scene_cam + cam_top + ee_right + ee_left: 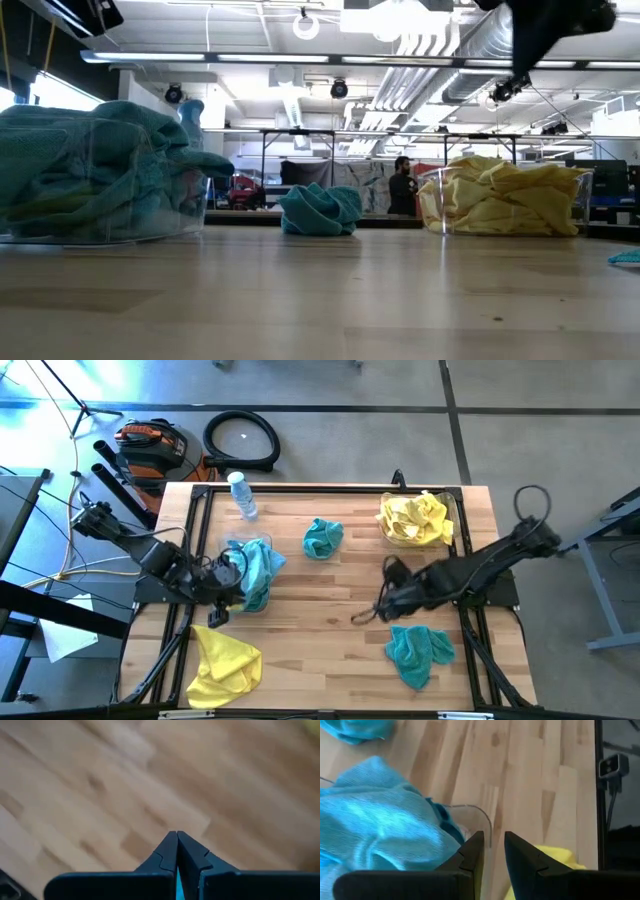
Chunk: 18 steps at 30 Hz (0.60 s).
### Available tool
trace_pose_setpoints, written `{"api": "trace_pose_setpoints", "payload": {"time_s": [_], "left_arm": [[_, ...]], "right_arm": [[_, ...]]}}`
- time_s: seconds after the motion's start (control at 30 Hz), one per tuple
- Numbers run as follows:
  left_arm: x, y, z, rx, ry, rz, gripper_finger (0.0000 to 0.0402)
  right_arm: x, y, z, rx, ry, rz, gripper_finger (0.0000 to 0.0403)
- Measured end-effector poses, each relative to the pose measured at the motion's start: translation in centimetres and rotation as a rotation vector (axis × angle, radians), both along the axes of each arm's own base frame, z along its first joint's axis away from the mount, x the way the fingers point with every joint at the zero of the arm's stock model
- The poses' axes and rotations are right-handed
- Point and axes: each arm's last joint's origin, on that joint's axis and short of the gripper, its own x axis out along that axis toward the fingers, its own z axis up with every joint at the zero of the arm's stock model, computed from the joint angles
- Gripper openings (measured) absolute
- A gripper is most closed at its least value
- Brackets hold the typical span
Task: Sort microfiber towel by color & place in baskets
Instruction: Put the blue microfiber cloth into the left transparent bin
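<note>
A clear basket at the left holds teal towels, and another basket at the far right holds yellow towels. Loose on the table lie a teal towel at mid-table, a teal towel at the near right and a yellow towel at the near left. My left gripper hangs nearly shut between the teal basket and the loose yellow towel, nothing between its fingers. My right gripper is shut above bare wood, left of the near teal towel.
A clear water bottle stands at the table's far left. Bare wood stretches across the table's middle and near edge. A black frame runs along the table's sides. Beyond the far edge, a vacuum and hose sit on the floor.
</note>
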Motion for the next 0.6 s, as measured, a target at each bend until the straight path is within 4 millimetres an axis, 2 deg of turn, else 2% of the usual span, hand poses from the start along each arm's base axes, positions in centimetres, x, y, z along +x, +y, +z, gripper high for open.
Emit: {"api": "trace_pose_setpoints", "payload": {"time_s": [0.17,0.3,0.6], "left_arm": [[0.4,-1.2,-0.8,0.009,0.043,-0.024,0.0065],[0.6,-1.9,-1.2,0.021,0.064,-0.044,0.0065],[0.7,-2.0,-1.3,0.027,0.068,-0.047,0.0065]], "right_arm": [[0.2,3.3,-2.4,0.095,0.129,-0.05,0.0008],[-1.2,5.4,-4.6,0.103,0.193,-0.134,0.004],[-4.3,6.9,-9.2,0.169,0.318,-0.275,0.0127]]}}
